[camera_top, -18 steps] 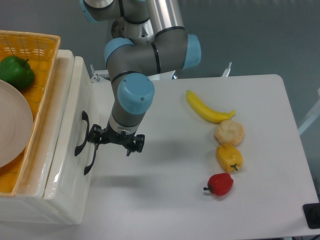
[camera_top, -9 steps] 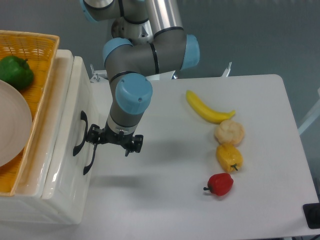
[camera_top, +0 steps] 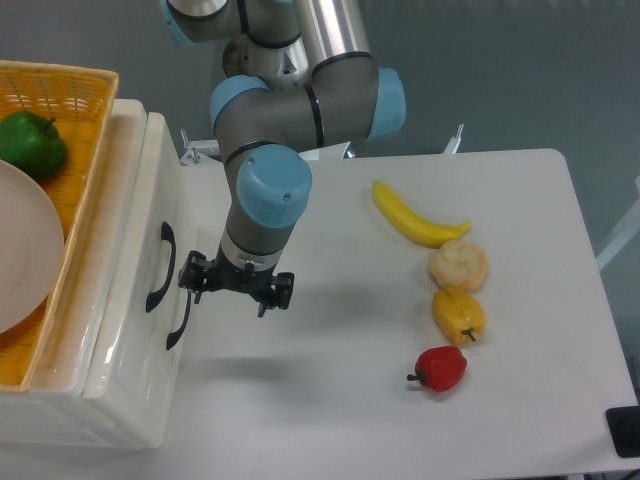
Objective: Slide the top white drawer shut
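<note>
Gripper: I saw my gripper [camera_top: 237, 292] hanging just right of the cabinet front, fingers pointing down at the table [camera_top: 400, 400]. Its two dark fingertips stood apart with nothing between them.

Change: over the last second the gripper had pressed left toward the handles, then backed off a little to the right. A narrow gap now showed between its left finger and the black handles.

Top white drawer: the top white drawer [camera_top: 135, 210] sat at the upper left of the cabinet, under the orange wicker basket [camera_top: 75, 100]. Its front panel lay nearly in line with the lower drawer [camera_top: 150, 380] front, and its curved black handle [camera_top: 160, 265] faced the gripper.

Shift of drawer: the handle had moved slightly left during the push and did not come back when the gripper retreated.

Meaning for the task: I judged the push had done its work and the drawer was closed or very nearly so. From this angle I could not tell whether a small lip was left proud.

Basket contents: a green pepper [camera_top: 32, 142] and a white plate [camera_top: 25, 250] rested in the basket, undisturbed.

Table items: a banana [camera_top: 415, 218], a pale round fruit [camera_top: 459, 265], a yellow pepper [camera_top: 459, 314] and a red pepper [camera_top: 441, 368] lay well apart from the arm.

Next: I would check the drawer seam, then lift clear.
</note>
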